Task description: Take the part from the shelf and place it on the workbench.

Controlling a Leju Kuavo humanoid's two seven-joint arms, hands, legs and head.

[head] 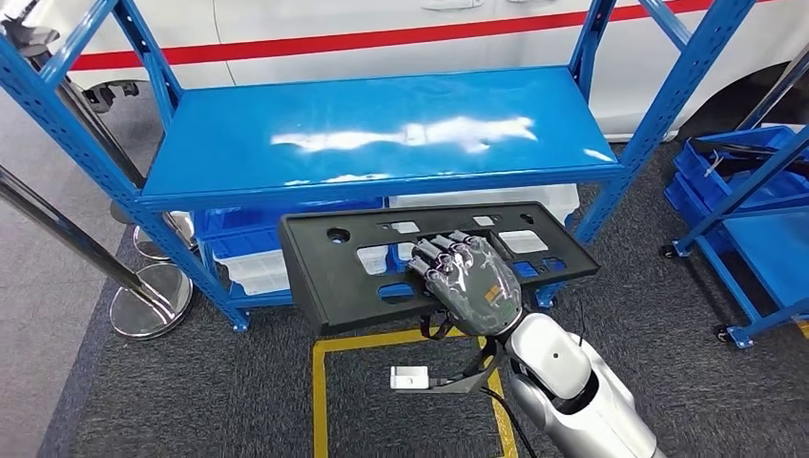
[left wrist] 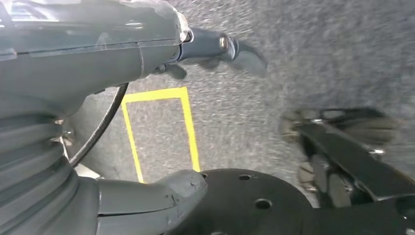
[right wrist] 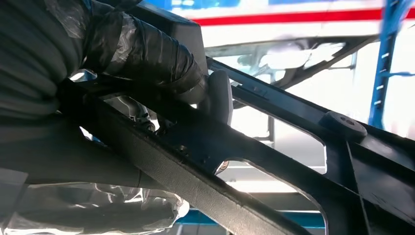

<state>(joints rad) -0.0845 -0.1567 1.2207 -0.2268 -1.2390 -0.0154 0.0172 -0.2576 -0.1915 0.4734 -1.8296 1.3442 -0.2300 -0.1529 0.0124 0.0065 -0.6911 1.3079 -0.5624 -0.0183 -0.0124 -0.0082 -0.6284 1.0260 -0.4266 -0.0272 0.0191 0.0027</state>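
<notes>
Part [head: 382, 272] — long black panel, held in the air, long axis left to right, gripped by right hand [head: 472, 283], before blue shelf [head: 382, 134].

Before me the blue shelf [head: 382, 134] has a bare, glossy top deck; bins [head: 250, 260] sit on its lower deck; it stands on grey carpet [head: 191, 391].

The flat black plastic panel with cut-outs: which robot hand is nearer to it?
Right. The right hand grips the flat black plastic panel in front of the blue shelf; the left hand hangs over the carpet, apart from it.
</notes>
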